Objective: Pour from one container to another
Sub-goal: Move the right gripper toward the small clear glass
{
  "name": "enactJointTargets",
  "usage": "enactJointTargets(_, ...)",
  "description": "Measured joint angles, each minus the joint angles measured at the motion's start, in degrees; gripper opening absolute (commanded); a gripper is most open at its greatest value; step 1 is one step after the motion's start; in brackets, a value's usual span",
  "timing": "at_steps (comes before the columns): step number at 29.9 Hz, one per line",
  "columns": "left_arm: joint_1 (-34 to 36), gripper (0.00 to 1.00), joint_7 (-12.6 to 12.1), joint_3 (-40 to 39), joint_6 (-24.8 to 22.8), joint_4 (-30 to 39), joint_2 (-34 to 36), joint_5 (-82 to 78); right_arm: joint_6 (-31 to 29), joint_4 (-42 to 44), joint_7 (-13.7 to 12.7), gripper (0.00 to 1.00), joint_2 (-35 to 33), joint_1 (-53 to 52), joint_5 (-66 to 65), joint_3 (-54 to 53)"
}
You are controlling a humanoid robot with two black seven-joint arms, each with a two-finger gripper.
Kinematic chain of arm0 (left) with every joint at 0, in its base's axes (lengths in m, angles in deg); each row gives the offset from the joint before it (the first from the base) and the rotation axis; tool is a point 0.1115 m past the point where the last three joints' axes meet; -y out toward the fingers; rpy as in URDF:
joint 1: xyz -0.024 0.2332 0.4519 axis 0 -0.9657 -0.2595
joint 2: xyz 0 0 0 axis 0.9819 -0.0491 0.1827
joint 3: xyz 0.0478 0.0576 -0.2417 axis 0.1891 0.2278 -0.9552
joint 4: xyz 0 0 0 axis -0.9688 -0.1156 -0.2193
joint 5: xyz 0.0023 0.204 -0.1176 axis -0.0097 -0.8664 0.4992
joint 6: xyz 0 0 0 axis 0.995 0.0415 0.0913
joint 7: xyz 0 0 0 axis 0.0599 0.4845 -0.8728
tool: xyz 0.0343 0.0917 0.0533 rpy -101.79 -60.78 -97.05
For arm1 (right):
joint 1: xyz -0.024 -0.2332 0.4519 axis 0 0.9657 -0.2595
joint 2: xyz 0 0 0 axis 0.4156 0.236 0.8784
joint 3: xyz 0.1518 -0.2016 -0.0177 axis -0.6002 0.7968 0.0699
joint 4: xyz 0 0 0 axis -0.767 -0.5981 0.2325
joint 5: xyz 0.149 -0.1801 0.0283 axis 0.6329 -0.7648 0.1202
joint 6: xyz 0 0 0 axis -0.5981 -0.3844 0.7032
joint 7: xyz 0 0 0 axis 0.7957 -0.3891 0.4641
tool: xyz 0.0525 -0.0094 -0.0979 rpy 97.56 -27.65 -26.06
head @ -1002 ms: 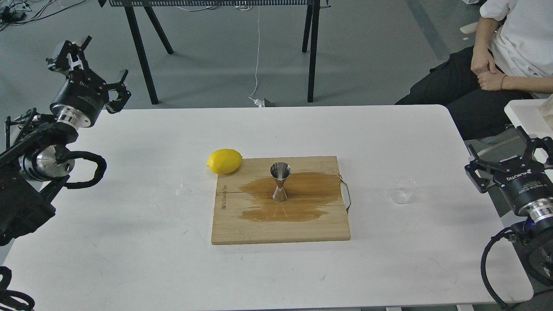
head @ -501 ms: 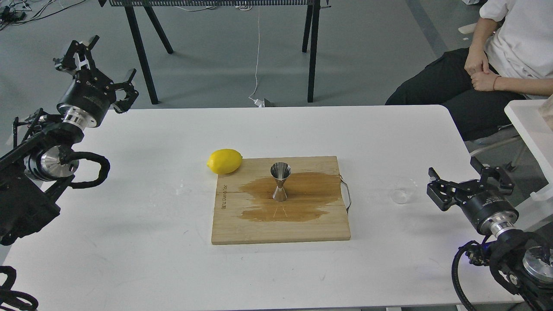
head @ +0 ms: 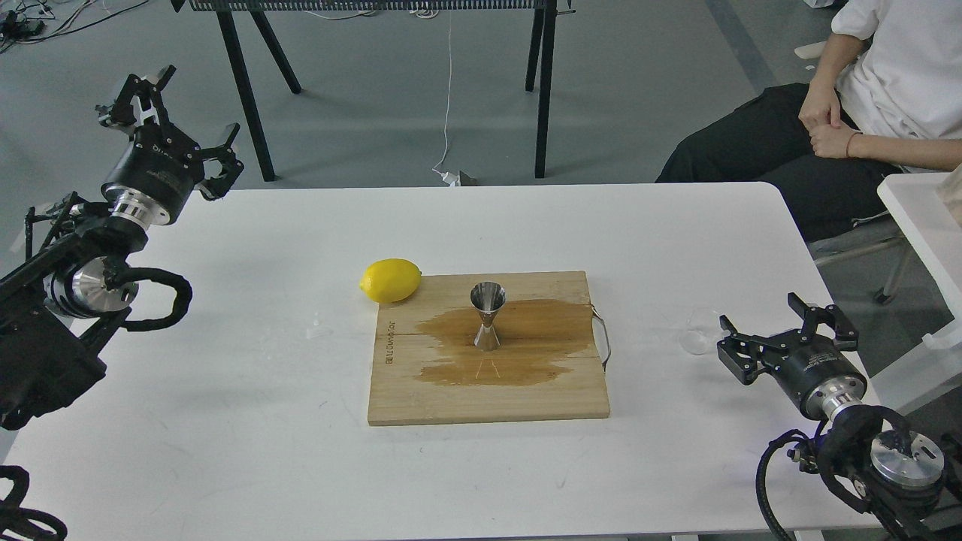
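Observation:
The small clear cup (head: 697, 338) stands on the white table (head: 225, 451) at the right, its right side partly covered by my right gripper (head: 782, 336). That gripper is open, just right of the cup, with nothing between its fingers. The steel jigger (head: 488, 315) stands upright in the middle of a wooden board (head: 488, 402), on a dark wet stain. My left gripper (head: 180, 116) hangs open and empty above the table's far left corner, far from both.
A yellow lemon (head: 390, 279) lies at the board's far left corner. A metal handle (head: 603, 338) sticks out from the board's right side. A seated person (head: 864, 113) is at the back right, and a second white table (head: 921, 225) stands on the right.
My right gripper has swung left and lower, from beyond the table's right edge to right beside the clear cup. The left arm shifted only slightly. The person's legs moved.

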Motion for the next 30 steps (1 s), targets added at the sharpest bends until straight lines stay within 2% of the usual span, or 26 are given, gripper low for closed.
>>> enactJointTargets(6,0.12,0.99,-0.01,0.16,0.02,0.0,-0.22,-0.08,5.03,0.5,-0.05,1.0,3.88,-1.87,-0.43,1.17)
enactJointTargets(30,-0.11,0.99,0.19,0.18,0.07,-0.01,-0.34,-0.1,6.04,3.05,0.83,1.0,7.03,-0.87,-0.42,1.03)
